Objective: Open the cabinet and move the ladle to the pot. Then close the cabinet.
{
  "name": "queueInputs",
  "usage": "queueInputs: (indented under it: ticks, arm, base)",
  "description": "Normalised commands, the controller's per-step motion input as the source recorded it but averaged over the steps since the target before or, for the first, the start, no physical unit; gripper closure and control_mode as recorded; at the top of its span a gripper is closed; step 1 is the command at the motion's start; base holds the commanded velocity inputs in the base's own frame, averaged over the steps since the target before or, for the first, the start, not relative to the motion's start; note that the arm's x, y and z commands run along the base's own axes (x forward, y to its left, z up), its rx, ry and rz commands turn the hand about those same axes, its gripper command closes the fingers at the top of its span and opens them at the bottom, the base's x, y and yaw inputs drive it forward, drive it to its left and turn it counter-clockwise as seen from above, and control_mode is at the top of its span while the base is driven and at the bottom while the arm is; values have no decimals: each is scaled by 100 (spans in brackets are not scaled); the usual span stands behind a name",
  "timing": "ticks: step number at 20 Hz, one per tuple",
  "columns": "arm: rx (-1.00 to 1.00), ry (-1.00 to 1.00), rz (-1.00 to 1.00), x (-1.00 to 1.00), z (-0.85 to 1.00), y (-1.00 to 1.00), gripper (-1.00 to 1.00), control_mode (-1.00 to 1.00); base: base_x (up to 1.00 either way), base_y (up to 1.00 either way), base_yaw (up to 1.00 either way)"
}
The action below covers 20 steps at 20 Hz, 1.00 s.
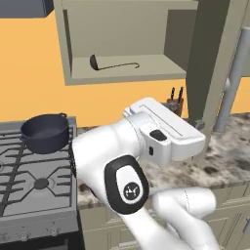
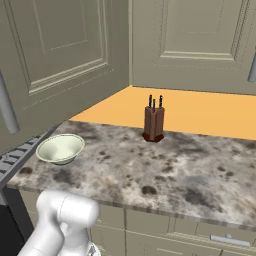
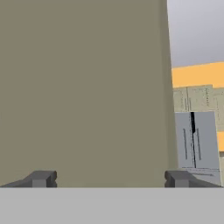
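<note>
1 door swung wide and the cabinet (image 1: 122, 41) stands open in the left base view, its door (image 1: 215, 63) turned out edge-on at the right with the long grey bar handle (image 1: 233, 80) on its outer face. Inside, on the cabinet's floor, lies the ladle (image 1: 105, 63), dark cup to the left and thin handle running off to the right, resting alone near the front lip. Down at the left sits the pot (image 1: 45, 132), squat and blue-grey, on the back of the stove (image 1: 34, 180) grates, well apart from the ladle and lower. Behind the arm's white wrist, a brown knife block (image 1: 175, 101) peeks up from the speckled stone counter (image 1: 229, 161). Over to the right base view: the same knife block (image 2: 154, 122) stands upright near the orange wall, and a pale cream bowl (image 2: 60, 148) rests on the counter (image 2: 165, 170) near its left end, well apart from the block. The hand view looks almost flat onto the cabinet door (image 3: 83, 87), which spans most of the frame. The gripper (image 3: 109, 178) has its 2 fingertips (image 3: 41, 178) spread wide, 1 at each side, with nothing between them but the door's plain face beyond; whether they touch the door I cannot tell.
</note>
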Motion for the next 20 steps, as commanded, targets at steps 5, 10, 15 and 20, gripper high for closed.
queueInputs:
  ticks: [5, 10, 15, 20]
  arm:
    - [0, 1, -15, -12, 0, -100, -100, -100]
    - [0, 3, -5, 0, 0, -100, -100, -100]
    - [0, 3, 0, 2, 1, -91, -100, -100]
    - [0, 1, 0, 1, 0, -60, -100, -100]
  base:
    - [0, 0, 0]
    - [0, 0, 0]
    - [0, 0, 0]
    - [0, 0, 0]
